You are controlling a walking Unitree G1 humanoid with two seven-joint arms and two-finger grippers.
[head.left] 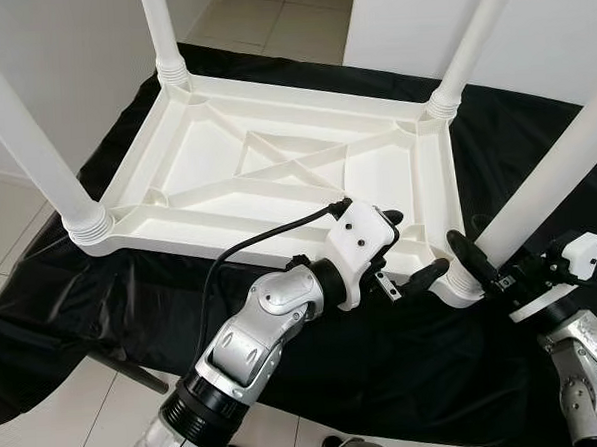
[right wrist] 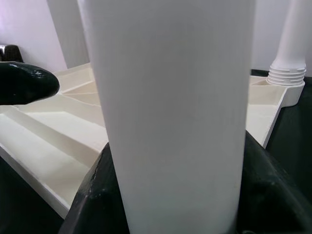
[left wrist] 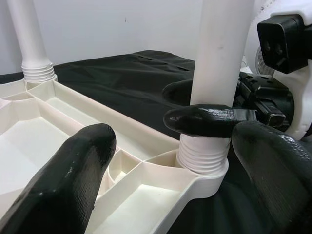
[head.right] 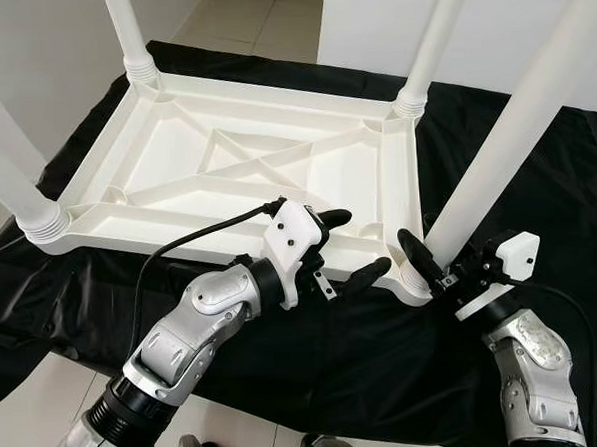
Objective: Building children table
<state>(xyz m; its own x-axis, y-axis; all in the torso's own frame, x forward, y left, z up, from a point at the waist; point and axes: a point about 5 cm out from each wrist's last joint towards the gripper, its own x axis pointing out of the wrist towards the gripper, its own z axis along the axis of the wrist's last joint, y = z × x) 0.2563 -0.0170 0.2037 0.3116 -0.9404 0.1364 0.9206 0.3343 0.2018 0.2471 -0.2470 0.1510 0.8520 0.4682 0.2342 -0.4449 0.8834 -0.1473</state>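
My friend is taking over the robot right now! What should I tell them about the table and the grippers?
Right gripper: jaws shut on the near-right leg, just above its ribbed base.
Left gripper: jaws open, straddling the tabletop's rim beside that corner socket, holding nothing.
Tabletop: upside down on the black cloth.
Done: all four legs stand in their corner sockets.
Left: whether the four legs are tight cannot be told, so check them, then flip the table upright.
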